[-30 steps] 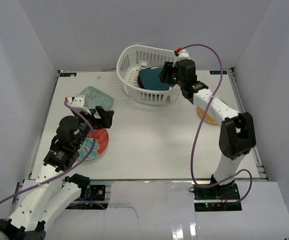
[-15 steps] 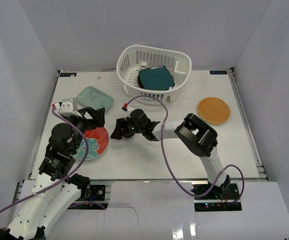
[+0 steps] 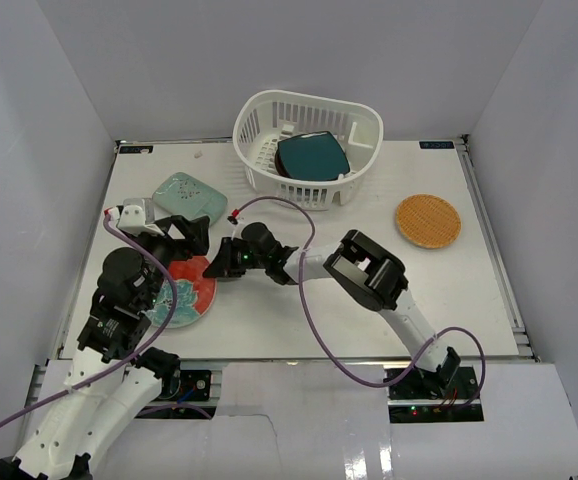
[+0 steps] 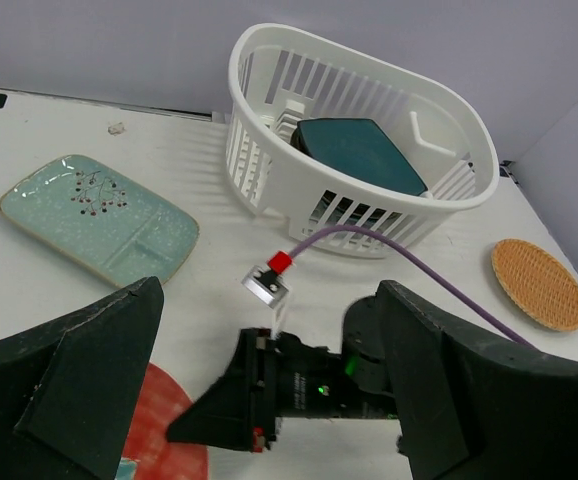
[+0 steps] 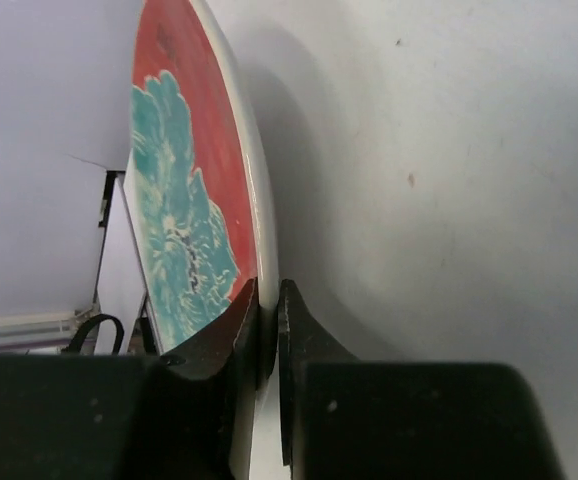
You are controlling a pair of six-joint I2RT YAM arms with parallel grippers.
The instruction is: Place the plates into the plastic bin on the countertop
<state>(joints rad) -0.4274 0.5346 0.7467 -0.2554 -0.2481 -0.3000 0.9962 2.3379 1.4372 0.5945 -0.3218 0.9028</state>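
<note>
At the near left of the flat white countertop (image 3: 469,300), the red-and-teal round plate (image 3: 194,285) is lying with its right rim clamped in the right gripper (image 3: 219,268). In the right wrist view the fingers (image 5: 237,325) are pinching the rim from both faces.

Step in hand: grasping this plate for the white slotted plastic bin (image 3: 299,190) at far centre, which is already holding the dark teal square plate (image 3: 312,157).

Next move, by judgement: lifting clear, then carrying far and right over the bin wall.

The right arm is reaching low across to the left, elbow folded. The left gripper (image 3: 187,240) is hovering over the same plate, spread wide and empty.
</note>
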